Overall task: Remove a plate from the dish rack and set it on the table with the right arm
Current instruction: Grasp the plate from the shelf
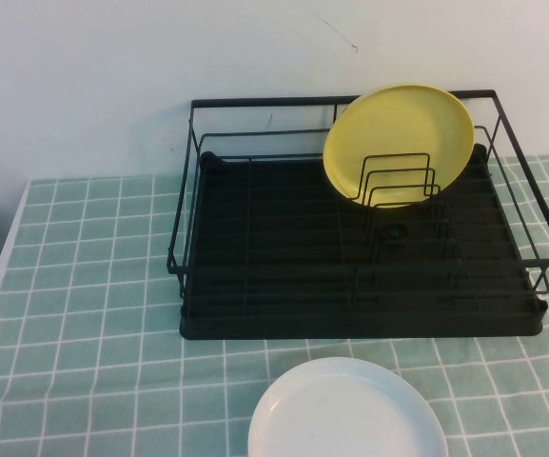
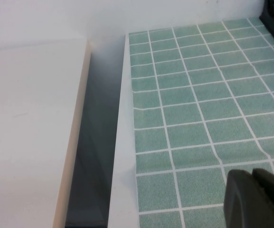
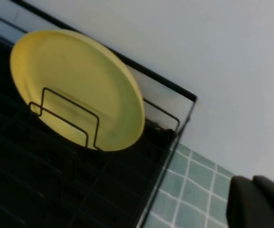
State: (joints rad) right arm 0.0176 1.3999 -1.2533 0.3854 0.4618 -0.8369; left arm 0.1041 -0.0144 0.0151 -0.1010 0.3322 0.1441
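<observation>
While the round plain yellow plate [image 1: 400,143] stands on edge in the large rectangular black wire dish rack [image 1: 350,286], neither arm shows in the high view. The plate leans against the rack's rear top rail, in its far right part, behind the upright wire dividers [image 1: 398,181], whose loops cross its lower face. The rack sits on the table [image 1: 84,286], a flat surface under a pale green cloth with a white grid of squares, and backs onto a white wall [image 1: 112,67]. A round white plate [image 1: 345,411] lies flat on the cloth just in front of the rack, apart from it, cut by the near edge of the high view. The right gripper [image 3: 260,203] appears only as a black corner in the right wrist view, apart from the yellow plate and the rack's corner, above the cloth beside the rack; its fingers are together and hold nothing. The left gripper [image 2: 256,197] appears only as a black corner in the left wrist view, over the cloth near the table's edge, where a dark gap separates the table from a white surface [image 2: 27,133]; its fingers are together and hold nothing.
</observation>
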